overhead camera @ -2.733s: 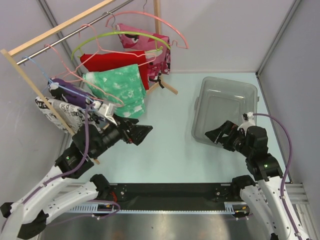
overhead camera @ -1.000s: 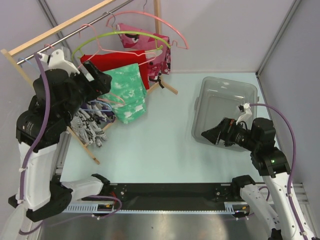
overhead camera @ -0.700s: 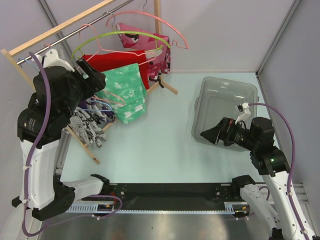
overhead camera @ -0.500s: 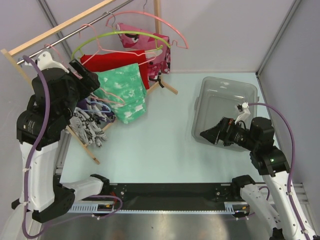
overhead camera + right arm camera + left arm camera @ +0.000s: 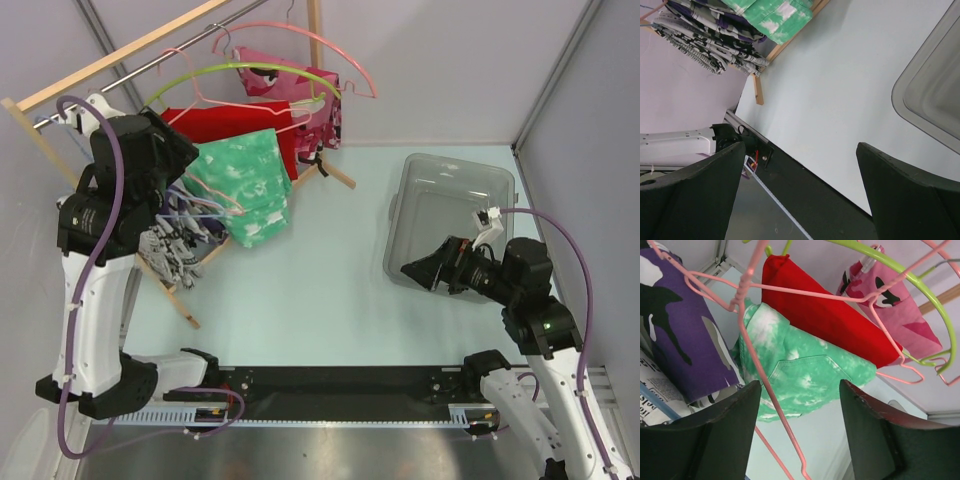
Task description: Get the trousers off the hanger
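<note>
The purple, white, grey and black camouflage trousers hang at the left of the left wrist view. In the top view only a strip of them shows under my left arm. Thin pale pink hanger wires meet in a twist beside the trousers. One wire runs down between my left gripper's open jaws without being gripped. That gripper is raised at the rack, above the trousers. My right gripper is open and empty beside the bin, and its wrist view looks down on bare table.
A green-and-white garment, a red one and a pink camouflage one hang to the right, under a lime-green hanger. A newsprint garment hangs lowest on the wooden rack. A clear bin stands at the right.
My left arm has risen higher at the rack and shifted left and farther back over the hangers. The green garment swung slightly. My right arm has barely moved.
</note>
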Controlling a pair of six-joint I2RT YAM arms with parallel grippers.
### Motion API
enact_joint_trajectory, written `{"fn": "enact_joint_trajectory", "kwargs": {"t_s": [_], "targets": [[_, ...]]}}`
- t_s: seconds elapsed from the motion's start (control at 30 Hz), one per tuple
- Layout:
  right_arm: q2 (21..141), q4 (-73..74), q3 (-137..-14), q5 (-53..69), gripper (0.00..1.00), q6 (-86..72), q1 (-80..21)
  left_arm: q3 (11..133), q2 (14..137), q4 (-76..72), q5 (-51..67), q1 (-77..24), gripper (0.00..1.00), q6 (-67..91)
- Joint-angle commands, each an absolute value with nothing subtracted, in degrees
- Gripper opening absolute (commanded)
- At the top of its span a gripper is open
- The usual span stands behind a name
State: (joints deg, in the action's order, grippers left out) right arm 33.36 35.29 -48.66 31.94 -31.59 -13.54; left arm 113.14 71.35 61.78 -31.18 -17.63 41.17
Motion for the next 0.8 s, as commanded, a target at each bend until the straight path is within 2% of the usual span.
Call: {"fn": "enact_joint_trajectory", "kwargs": {"t_s": [0.0, 0.27, 0.63, 0.77], "targets": [[32.7, 34.0, -50.5, 32.1, 1.00, -32.6, -13.8, 112.5, 71.3, 60.4, -34.4, -16.8, 0.66, 44.3], [32.2, 34.2, -50.9, 31.9, 1.00, -33.0, -13.8, 108.5, 70.4, 59.2, -39.1, -16.6, 0.55, 47.9], [31.6, 34.1, -51.0, 31.8, 1.00, -33.4, -13.9, 106.4, 70.1, 56.6, -42.4, -16.6, 0.46, 48.9], [31.9, 34.1, -51.1, 31.9, 1.00, -33.4, -13.9, 104.7, 68.6, 54.7, -43.8, -16.6, 0.37, 48.9]]}}
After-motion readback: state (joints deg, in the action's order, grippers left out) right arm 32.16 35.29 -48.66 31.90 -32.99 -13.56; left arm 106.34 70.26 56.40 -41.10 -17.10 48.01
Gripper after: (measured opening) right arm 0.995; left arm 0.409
